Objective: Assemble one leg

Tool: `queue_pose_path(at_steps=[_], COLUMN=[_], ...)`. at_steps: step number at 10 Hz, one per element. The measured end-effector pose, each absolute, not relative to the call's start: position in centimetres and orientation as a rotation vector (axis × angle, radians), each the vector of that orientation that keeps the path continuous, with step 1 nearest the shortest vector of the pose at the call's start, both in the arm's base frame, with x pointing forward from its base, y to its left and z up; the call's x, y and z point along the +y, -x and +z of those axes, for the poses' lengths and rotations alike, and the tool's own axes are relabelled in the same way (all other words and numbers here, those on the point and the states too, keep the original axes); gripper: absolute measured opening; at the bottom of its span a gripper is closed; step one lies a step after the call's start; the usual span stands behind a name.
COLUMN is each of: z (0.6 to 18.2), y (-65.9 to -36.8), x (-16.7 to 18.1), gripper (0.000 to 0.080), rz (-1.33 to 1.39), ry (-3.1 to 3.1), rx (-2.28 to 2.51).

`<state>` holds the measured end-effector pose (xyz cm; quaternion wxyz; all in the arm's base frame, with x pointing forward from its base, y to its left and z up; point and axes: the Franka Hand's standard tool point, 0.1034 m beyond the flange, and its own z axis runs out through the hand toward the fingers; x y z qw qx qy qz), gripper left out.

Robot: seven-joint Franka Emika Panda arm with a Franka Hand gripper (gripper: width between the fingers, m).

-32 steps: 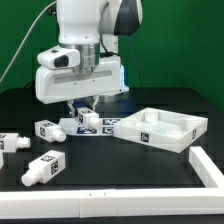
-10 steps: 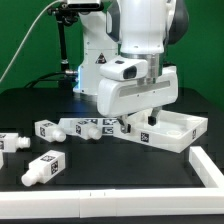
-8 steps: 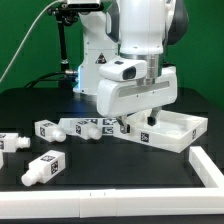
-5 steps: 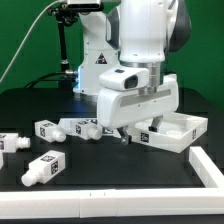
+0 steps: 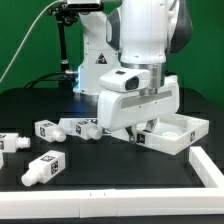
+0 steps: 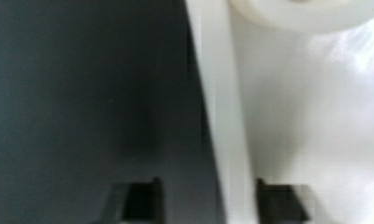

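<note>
The end effector (image 6: 210,196) has dropped lower, fingers apart astride the white tabletop (image 5: 175,142) rim, tips blurred.

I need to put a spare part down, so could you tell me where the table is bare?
Bare table lies in front of the tabletop, between the front leg and the white rail. The exterior view's left is crowded with legs.
</note>
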<state>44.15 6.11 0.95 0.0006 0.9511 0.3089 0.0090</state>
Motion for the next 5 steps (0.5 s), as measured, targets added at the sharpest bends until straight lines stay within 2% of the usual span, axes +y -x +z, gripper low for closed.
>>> queue_pose_path(at_steps=[2, 4, 5], z=[1.2, 4.1, 6.5], y=[-44.3, -43.8, -44.5], x=[5.7, 2.9, 2.6], gripper=[0.0054, 0.0054, 0.0054], rz=[0.031, -0.084, -0.158], ry=[-2.99, -3.081, -3.111], rx=[0.954, 0.631, 0.474])
